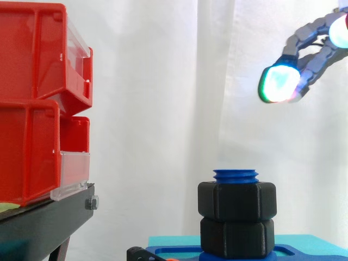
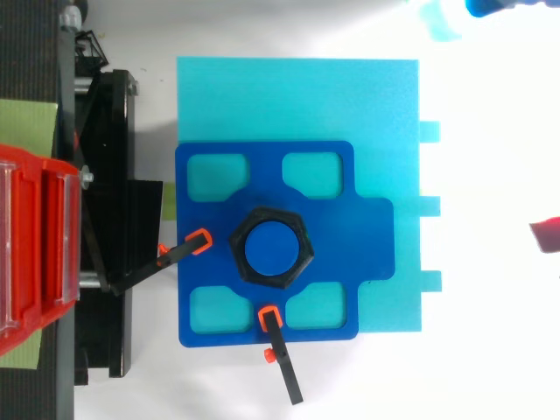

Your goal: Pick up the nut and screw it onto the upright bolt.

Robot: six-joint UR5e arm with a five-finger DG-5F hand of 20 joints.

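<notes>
A blue upright bolt [image 1: 236, 175] rises from a blue base plate [image 2: 367, 236]. Two black hex nuts sit on it, one stacked on the other: the upper nut [image 1: 237, 201] lies just below the threaded tip, and the lower nut [image 1: 237, 236] rests on the plate. From above, a black nut [image 2: 300, 248] rings the bolt's round blue top [image 2: 271, 248]. My hand [image 1: 307, 68] hovers high at the upper right, well above and to the right of the bolt. It is open and holds nothing, and a glowing green-white fingertip [image 1: 280, 82] points left.
Red bins [image 1: 32, 109] are stacked on a black stand [image 1: 43, 223] at the left. The base plate lies on a teal mat [image 2: 350, 96]. Two orange-tipped black clamps [image 2: 197, 242] [image 2: 273, 319] hold the plate's left and front edges.
</notes>
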